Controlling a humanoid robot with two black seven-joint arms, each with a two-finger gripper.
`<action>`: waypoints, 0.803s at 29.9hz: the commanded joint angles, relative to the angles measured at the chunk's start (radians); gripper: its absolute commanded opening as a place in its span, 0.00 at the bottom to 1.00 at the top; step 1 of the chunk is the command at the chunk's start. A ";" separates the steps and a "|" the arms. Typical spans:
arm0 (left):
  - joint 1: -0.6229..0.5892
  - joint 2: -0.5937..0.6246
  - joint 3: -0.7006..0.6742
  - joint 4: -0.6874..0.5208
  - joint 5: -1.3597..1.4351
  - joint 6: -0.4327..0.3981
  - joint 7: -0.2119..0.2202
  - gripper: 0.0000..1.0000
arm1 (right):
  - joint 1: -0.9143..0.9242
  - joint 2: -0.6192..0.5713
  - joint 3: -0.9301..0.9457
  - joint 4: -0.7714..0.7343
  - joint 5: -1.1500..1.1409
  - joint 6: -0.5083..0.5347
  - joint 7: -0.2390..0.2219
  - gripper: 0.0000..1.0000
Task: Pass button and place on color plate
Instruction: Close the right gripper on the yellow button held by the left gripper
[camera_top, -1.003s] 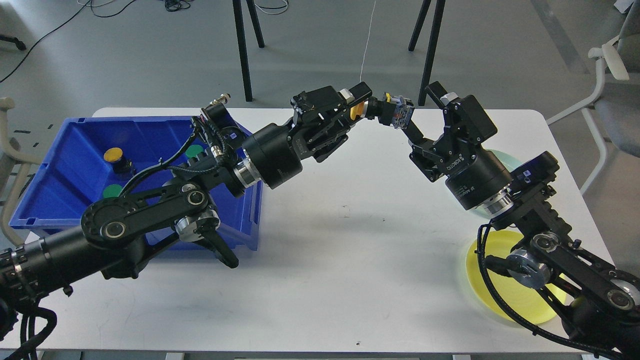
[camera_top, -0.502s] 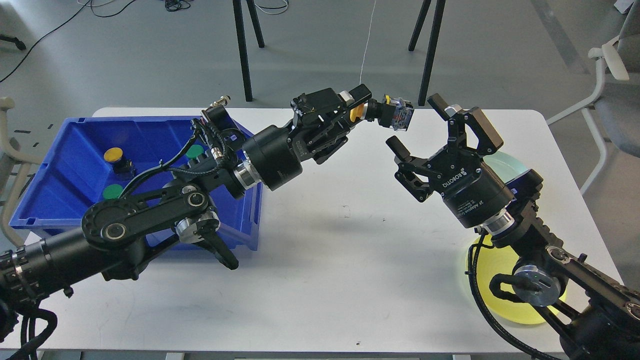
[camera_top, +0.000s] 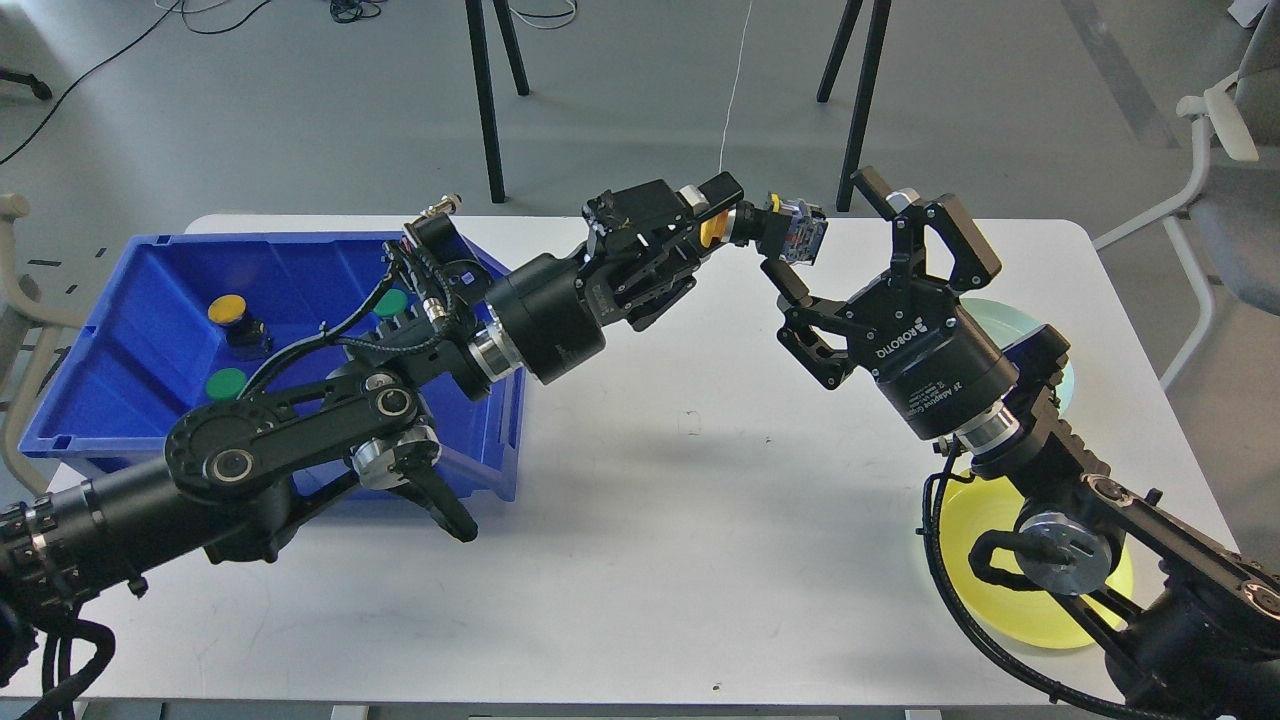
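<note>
My left gripper (camera_top: 722, 212) is shut on a push button (camera_top: 785, 232) with a yellow cap and a black body that ends in a clear contact block. It holds the button level, high above the table's far middle. My right gripper (camera_top: 826, 236) is open. Its lower finger is just below the button's block end and its upper finger is to the right of it, apart from the button. A yellow plate (camera_top: 1060, 610) lies at the front right, partly under my right arm. A pale green plate (camera_top: 1012, 318) lies behind my right wrist, mostly hidden.
A blue bin (camera_top: 130, 420) stands at the left with a yellow button (camera_top: 228, 312) and two green buttons (camera_top: 227, 381) (camera_top: 391, 300) in it. My left forearm crosses over the bin's right side. Chairs stand off both ends of the white table (camera_top: 660, 520).
My right gripper drew back down and to the right from the button, then came up again to the button's block end, open. My left arm with the button has hardly moved.
</note>
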 joint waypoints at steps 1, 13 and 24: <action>0.002 -0.001 0.001 0.000 0.000 0.000 0.000 0.04 | 0.000 0.007 0.000 -0.004 0.002 -0.002 0.000 0.98; 0.002 -0.001 0.001 0.000 0.002 0.003 0.000 0.04 | 0.010 0.012 0.000 -0.004 -0.001 -0.014 0.000 0.75; 0.003 -0.003 0.002 0.000 0.003 0.005 0.000 0.04 | 0.020 -0.003 -0.006 -0.002 -0.009 -0.006 0.000 0.20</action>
